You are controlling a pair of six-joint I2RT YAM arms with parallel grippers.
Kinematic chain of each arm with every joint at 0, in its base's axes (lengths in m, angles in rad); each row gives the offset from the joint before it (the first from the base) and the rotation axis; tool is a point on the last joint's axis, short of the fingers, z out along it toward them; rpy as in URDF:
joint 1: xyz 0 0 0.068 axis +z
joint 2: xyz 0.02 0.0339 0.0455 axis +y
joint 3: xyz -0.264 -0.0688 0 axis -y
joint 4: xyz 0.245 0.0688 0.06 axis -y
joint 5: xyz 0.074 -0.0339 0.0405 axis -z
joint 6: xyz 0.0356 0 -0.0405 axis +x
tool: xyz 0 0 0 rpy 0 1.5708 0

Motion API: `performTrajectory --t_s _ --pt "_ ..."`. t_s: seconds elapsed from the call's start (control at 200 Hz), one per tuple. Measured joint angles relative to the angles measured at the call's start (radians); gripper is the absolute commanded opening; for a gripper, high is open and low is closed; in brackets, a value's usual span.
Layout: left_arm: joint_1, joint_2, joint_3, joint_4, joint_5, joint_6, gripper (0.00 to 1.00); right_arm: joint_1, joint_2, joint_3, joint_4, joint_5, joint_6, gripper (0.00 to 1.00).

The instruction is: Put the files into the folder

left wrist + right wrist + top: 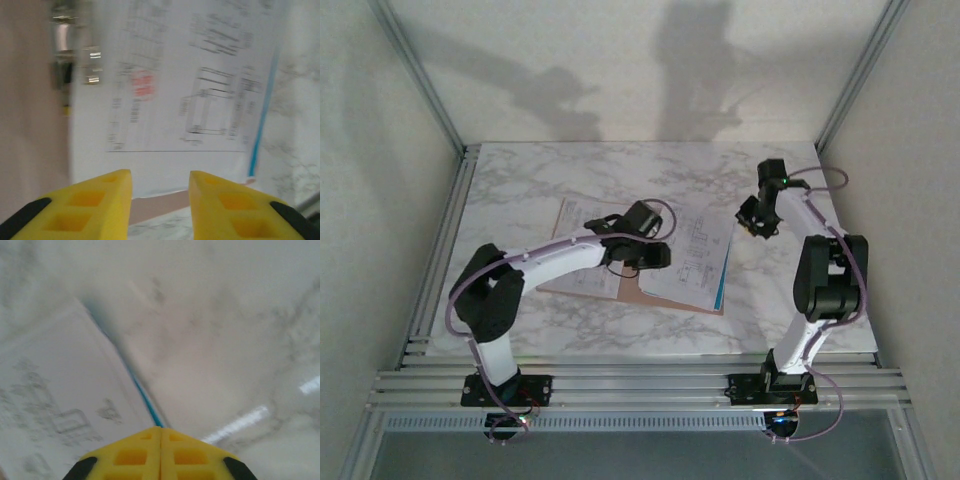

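Top external view hides much of the work from me: my left forearm and wrist lie across the files point(692, 262), so the middle of the sheets and most of the folder point(578, 290) beneath them are covered. Only a pinkish-tan margin of card shows along their near edge. My left gripper point(650, 256) reads there as a dark lump over the paper, its fingers too small to make out. The left wrist view is smeared. The print on the files point(200, 80) comes through only as grey blocks, a line diagram and a red smudge, and I cannot identify the shiny blurred shape point(75, 50) at the upper left. In that view my left gripper point(160, 181) stands spread, with a clear gap between its yellow fingers point(100, 200) and nothing held. The sheet's near edge and a sliver of folder point(155, 207) lie just beyond the tips. The blue strip point(262, 110) runs down the sheet's right side, with the marble table point(295, 160) past it. From above, my right gripper point(756, 222) hangs just beside the far right corner of the files. In the right wrist view, the right gripper point(160, 430) has its fingers pressed together with no gap. The blue strip point(142, 395) runs down to the tips and vanishes behind them, and I cannot tell whether the fingers touch or pinch that edge. The files point(55, 390) lie to its left, blurred, and bare table point(225, 340) to its right.
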Motion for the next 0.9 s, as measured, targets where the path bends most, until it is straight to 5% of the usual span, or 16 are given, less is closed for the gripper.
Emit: performTrajectory --t_s 0.896 --pt "0.016 0.091 -0.060 0.068 0.028 0.004 0.28 0.063 0.070 -0.115 0.091 -0.036 0.087 0.00"
